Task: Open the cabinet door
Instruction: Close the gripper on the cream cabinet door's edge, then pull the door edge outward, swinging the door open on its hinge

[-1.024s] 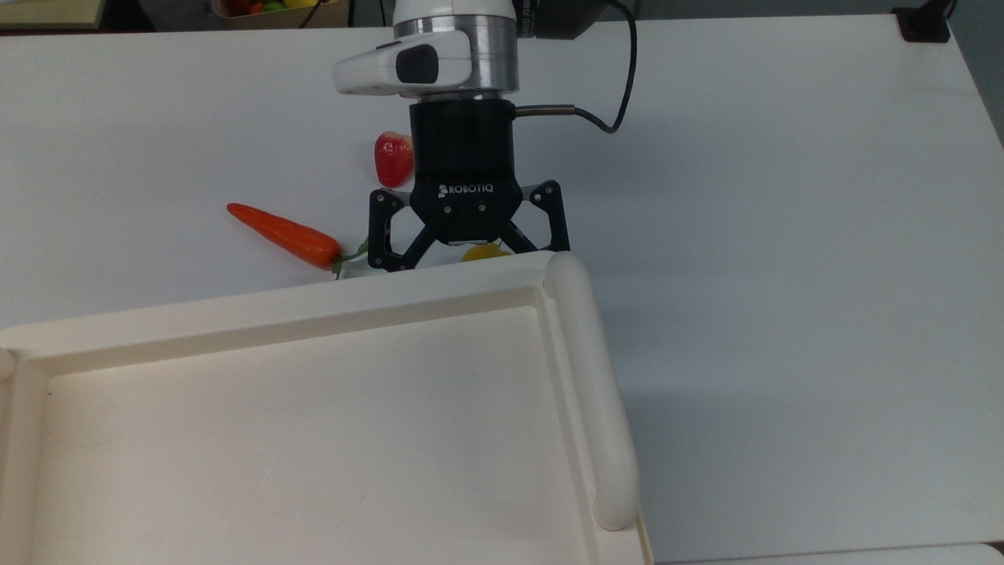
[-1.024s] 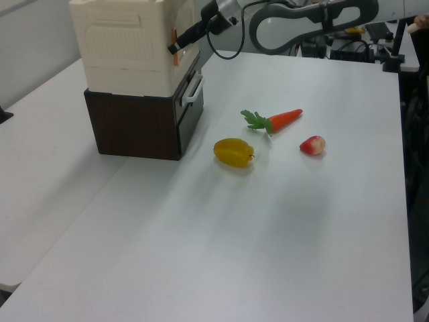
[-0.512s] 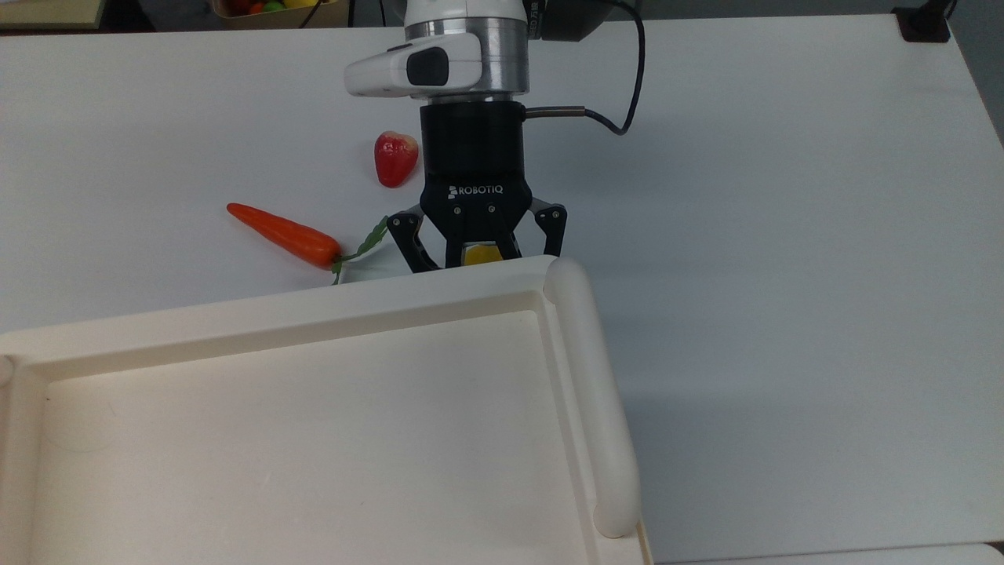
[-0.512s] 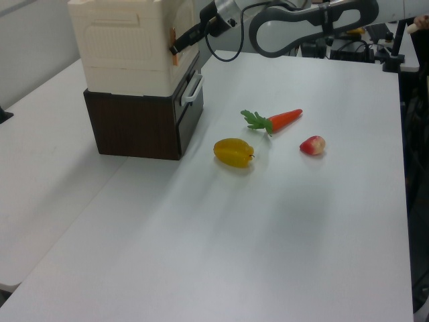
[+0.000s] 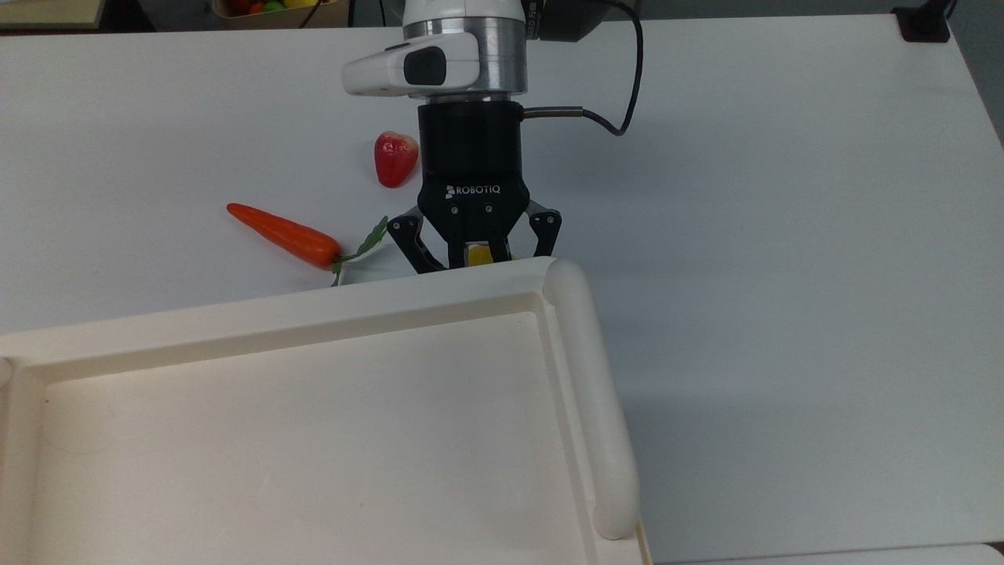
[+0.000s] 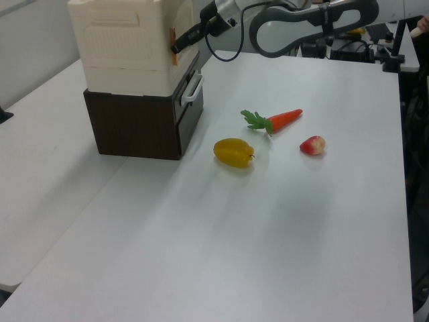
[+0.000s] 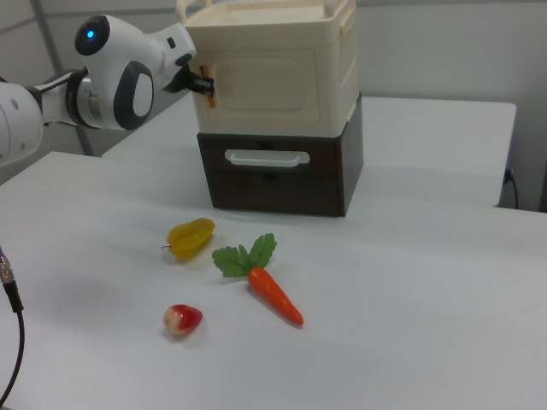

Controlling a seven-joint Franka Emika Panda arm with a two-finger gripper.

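At gripper tips: one cream cabinet, door front-facing, orange handle pinched between narrowed fingers. Beyond gripper, on table: one carrot, one yellow pepper, one strawberry. Cabinet tray-top holding nothing visible.

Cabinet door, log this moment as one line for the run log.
gripper: shut on orange handle | cabinet door: closed | cabinet: on dark drawer base | carrot, yellow pepper: on table

white table | grey wall behind | even light
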